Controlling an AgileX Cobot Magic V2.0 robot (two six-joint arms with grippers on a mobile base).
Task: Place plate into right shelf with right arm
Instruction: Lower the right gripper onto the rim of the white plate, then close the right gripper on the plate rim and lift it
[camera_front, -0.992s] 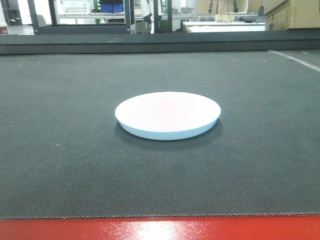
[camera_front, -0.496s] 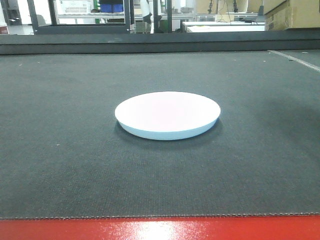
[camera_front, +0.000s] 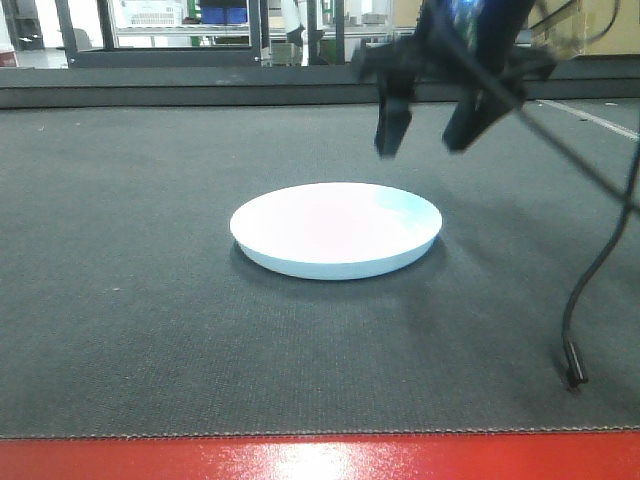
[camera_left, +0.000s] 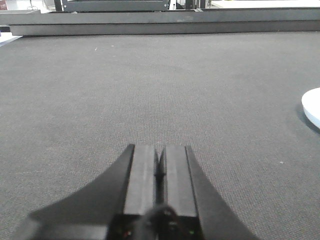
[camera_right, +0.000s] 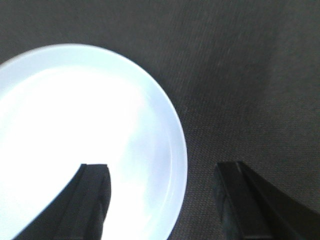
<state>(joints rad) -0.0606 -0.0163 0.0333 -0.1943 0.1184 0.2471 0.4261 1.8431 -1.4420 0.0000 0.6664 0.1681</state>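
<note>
The white plate (camera_front: 335, 228) lies flat on the dark mat (camera_front: 150, 300). My right gripper (camera_front: 428, 128) is open and hangs above the plate's far right rim, apart from it. In the right wrist view the plate (camera_right: 75, 125) fills the left side; its right rim passes between the two black fingers (camera_right: 92, 200), one over the plate, the other over the mat. My left gripper (camera_left: 159, 155) is shut and empty, low over the mat; the plate's edge (camera_left: 312, 107) shows far to its right. The right shelf is out of view.
A black cable (camera_front: 590, 280) hangs from the right arm down to the mat at the right. A red table edge (camera_front: 320, 458) runs along the front. A low dark ledge (camera_front: 200, 88) bounds the mat's far side, with frames and racks behind.
My right arm has come into the front view from the upper right, gripper open, and now hangs over the plate's far right rim. The plate has not moved.
</note>
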